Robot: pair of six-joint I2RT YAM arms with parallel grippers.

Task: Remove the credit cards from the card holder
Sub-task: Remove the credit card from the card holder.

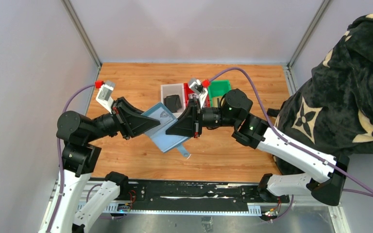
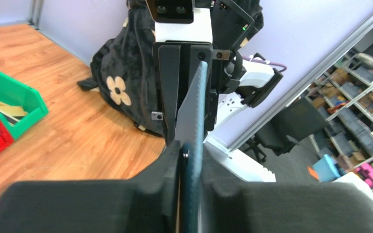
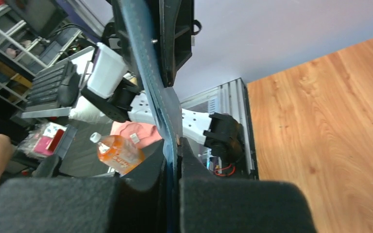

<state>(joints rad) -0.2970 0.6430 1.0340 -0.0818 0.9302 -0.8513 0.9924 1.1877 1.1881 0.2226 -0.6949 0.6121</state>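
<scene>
The card holder (image 1: 166,141) hangs open above the table (image 1: 238,155), pinched from both sides: the left gripper (image 1: 146,124) clamps its 9 o'clock edge, the right gripper (image 1: 176,127) its 3 o'clock edge

Bright, even overhead light fills the top view, and only soft, faint shadows lie on the table (image 1: 223,160). The frame posts (image 1: 80,31) lean outward from wide-angle bending. In both wrist views the near fingers (image 2: 77,206) are a dark blur, and the holder (image 2: 194,121) softens close to the lens.
</scene>
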